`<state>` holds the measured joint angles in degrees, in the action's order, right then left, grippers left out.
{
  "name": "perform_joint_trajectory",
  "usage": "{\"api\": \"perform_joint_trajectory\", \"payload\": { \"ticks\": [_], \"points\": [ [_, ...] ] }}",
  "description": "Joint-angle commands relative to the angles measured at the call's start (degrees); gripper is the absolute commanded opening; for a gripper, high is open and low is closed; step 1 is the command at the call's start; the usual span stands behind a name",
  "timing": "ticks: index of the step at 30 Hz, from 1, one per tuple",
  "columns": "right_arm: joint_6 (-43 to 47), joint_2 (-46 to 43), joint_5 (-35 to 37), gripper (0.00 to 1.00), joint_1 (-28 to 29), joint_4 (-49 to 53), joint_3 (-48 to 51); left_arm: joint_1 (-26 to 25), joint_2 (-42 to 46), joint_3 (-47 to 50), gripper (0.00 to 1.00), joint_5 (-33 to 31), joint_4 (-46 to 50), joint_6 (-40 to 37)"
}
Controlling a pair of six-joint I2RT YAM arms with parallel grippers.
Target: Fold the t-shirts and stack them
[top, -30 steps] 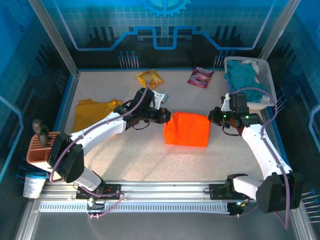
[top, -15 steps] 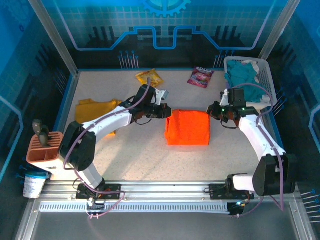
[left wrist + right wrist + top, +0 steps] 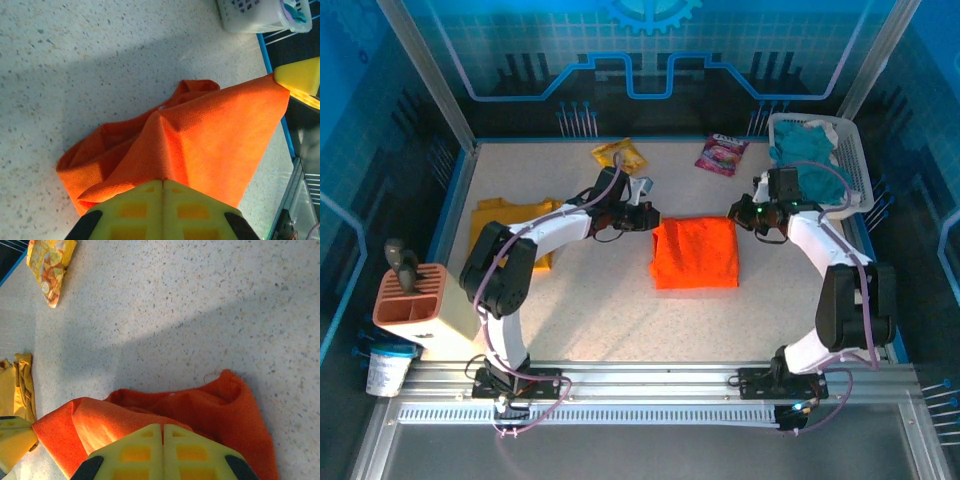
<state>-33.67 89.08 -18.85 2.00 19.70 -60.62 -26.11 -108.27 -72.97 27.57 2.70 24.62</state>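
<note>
My workspace is a pale speckled table (image 3: 590, 320) edged in blue, boxed in by glossy blue walls (image 3: 520, 60) printed with a fine grid, bright circuit-like lines and a gear emblem (image 3: 650, 10) at the top. Silver frame posts (image 3: 422, 70) slant up at the back corners. A slotted aluminium rail (image 3: 650, 383) runs along my near edge. Light falls from above, laying soft shadows on the tabletop.

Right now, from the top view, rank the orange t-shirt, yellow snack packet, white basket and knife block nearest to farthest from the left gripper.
1. orange t-shirt, pinched in the left gripper
2. yellow snack packet, just beyond it
3. white basket, far right
4. knife block, near left edge
</note>
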Motion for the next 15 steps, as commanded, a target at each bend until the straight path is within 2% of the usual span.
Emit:
{"api": "perform_joint_trajectory", "payload": {
  "ticks": [1,5,7,8,9,13,15],
  "points": [
    [-0.5,2.5,-1.6,0.0,-1.2,-3.2,-2.6,1.1,-2.6,-2.7,0.0,3.0,-3.4,1.3],
    [-0.7,5.9,-1.8,0.0,-1.5,-4.4,-3.7,2.0,-5.9,-3.8,0.0,4.2,-5.4,2.7],
    [-0.9,7.5,-2.0,0.02,-1.6,-4.9,-4.1,2.5,-7.5,-4.3,0.08,4.5,-5.8,3.4],
    [-0.9,8.3,-2.2,0.14,-1.6,-5.3,-4.4,2.8,-8.2,-4.5,0.16,4.7,-5.9,3.7],
    [-0.9,9.0,-2.8,0.25,-1.6,-5.8,-4.7,3.1,-8.6,-4.5,0.29,4.7,-6.3,4.2],
    [-0.8,9.6,-3.8,0.66,-1.6,-5.9,-5.9,4.4,-8.2,-3.5,0.4,4.6,-6.2,5.7],
    [-0.4,8.7,-3.9,0.74,-1.6,-5.5,-6.0,4.9,-6.6,-2.4,0.45,4.0,-5.5,5.9]
  ]
}}
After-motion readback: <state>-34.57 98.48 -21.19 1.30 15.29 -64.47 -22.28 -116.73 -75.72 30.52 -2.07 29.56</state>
